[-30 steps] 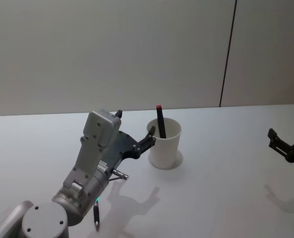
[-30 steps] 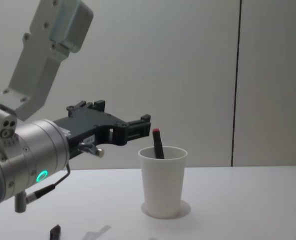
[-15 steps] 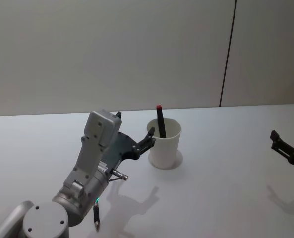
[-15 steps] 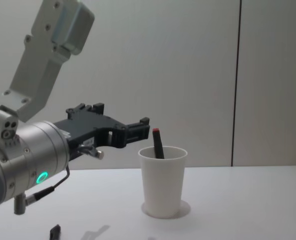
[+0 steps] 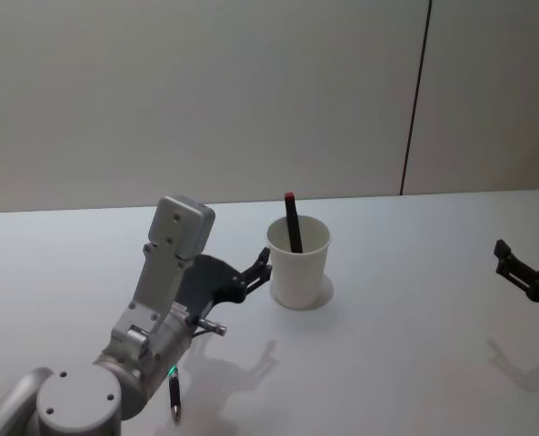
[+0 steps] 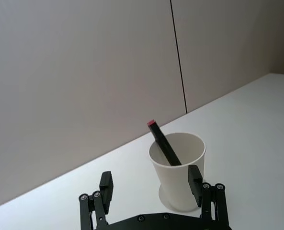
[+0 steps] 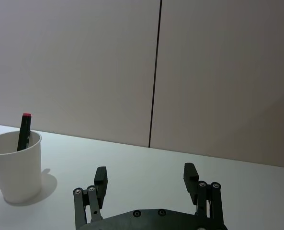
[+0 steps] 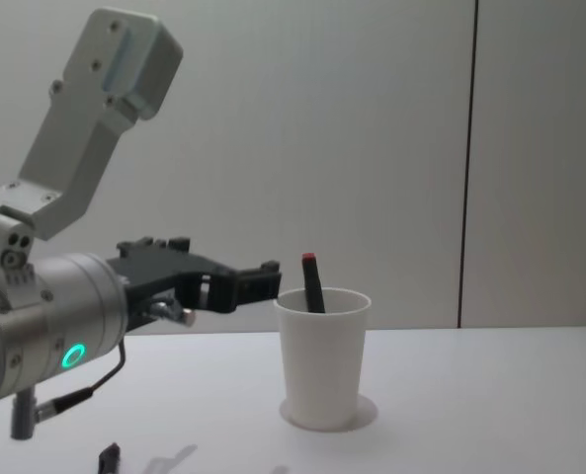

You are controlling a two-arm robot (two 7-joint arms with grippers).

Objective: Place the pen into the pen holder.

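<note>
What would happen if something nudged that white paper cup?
Probably slides or tips: the paper cup looks light and narrows toward its base. The pen leaning on its rim likely raises its weight. A squeeze might crumple it.

Plain white pen holder (image 5: 298, 263); black pen (image 5: 293, 224), red tip; white worktop (image 5: 414, 318); left claw (image 6: 150, 178) and right claw (image 7: 145, 172) black; left arm (image 5: 172, 250) silver-grey, green light (image 8: 72, 355).

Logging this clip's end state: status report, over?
Left gripper open, empty, beside tapered white paper cup. Right gripper open, parked right. Black red-capped pen stands in cup. Second dark pen lies on white table.
</note>
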